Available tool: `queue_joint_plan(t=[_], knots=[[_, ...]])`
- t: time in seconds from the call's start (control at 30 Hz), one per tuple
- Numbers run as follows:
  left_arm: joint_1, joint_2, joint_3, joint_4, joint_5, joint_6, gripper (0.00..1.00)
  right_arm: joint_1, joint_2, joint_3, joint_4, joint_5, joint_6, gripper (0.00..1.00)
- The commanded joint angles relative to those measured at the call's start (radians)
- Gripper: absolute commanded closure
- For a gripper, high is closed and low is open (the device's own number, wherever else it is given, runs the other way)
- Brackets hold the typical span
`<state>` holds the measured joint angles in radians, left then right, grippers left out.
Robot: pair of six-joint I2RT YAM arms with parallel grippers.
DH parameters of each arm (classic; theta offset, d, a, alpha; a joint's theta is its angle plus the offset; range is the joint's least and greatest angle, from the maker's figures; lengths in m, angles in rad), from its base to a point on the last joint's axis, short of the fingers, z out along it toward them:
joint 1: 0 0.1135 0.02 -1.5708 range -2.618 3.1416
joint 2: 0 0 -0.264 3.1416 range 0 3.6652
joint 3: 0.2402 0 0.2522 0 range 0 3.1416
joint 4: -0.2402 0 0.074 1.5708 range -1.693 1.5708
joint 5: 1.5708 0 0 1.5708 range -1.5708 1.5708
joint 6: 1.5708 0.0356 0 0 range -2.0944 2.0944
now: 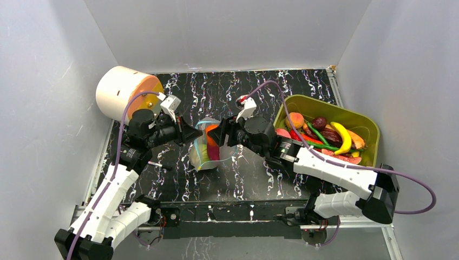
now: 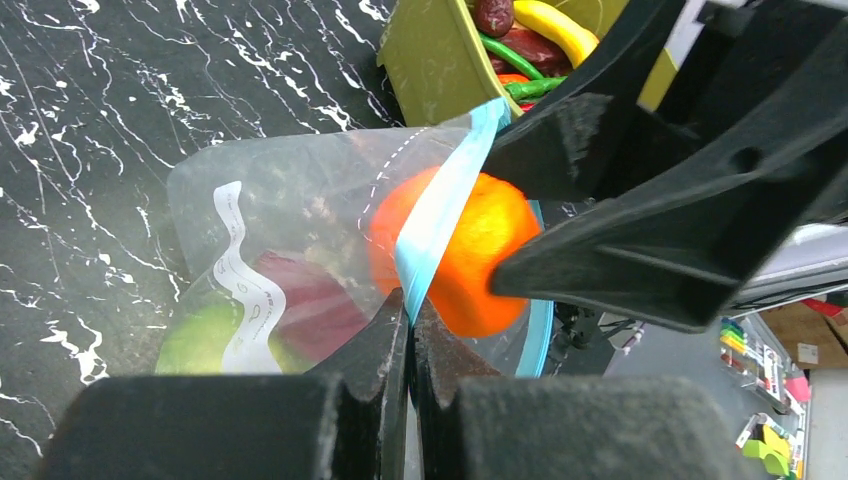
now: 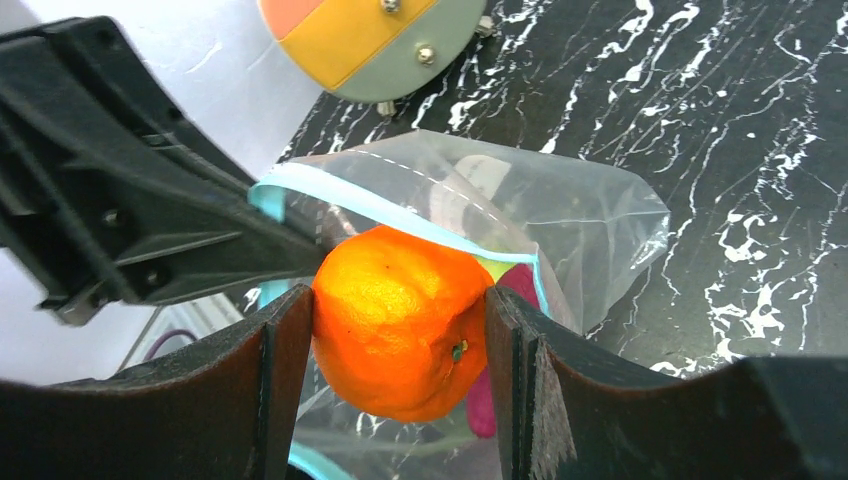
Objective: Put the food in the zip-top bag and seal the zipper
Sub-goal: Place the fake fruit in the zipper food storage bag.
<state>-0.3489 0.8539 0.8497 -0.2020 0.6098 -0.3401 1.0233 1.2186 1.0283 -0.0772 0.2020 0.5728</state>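
Right gripper (image 3: 400, 300): matte black jaws are clasping the round, dimpled orange toy fruit (image 3: 395, 330).
Left gripper (image 2: 410, 318): is pinching the light blue-teal zipper strip (image 2: 440, 210).
Clear crinkly zip-top bag (image 3: 590, 210): is lying between both pincers, fruit at its mouth.

Bag mouth blocked at mid-worktop; open ground far and near of it.

The pincers meet head-on at the centre of the worktop (image 1: 216, 89). The left pincer (image 1: 196, 131) is clamped on the zipper (image 2: 440, 215), and the right pincer (image 1: 216, 135) grips an orange (image 3: 395, 320) that fills most of the zip-top bag (image 1: 201, 157) mouth. Both arms slant in from the near corners. A white drum (image 1: 120, 91) stands far left, and a green bin (image 1: 330, 111) heaped with food (image 1: 325, 135) sits far right, close beside the right arm. Bare worktop lies between drum and bin, and in a strip near of the bag. Walls close off the left, right and far sides.
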Motion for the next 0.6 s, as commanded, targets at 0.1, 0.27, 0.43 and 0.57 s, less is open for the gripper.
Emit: queue_joint_plan(t=[0.1,0.27,0.43,0.57], knots=[[-0.002,-0.042,0.027,0.068,0.044,-0.065,1.0,0.036,0.076,0.006,0.071,0.109,-0.004,0.62],[-0.001,-0.051,0.022,0.037,0.012,-0.037,1.0,0.043,0.099,0.009,0.083,0.104,0.001,0.51],[-0.002,-0.057,0.014,0.031,-0.016,-0.025,1.0,0.044,0.082,0.039,0.047,0.113,-0.007,0.36],[-0.002,-0.061,0.006,0.03,-0.025,-0.01,1.0,0.044,0.064,0.064,0.005,0.077,-0.048,0.31]])
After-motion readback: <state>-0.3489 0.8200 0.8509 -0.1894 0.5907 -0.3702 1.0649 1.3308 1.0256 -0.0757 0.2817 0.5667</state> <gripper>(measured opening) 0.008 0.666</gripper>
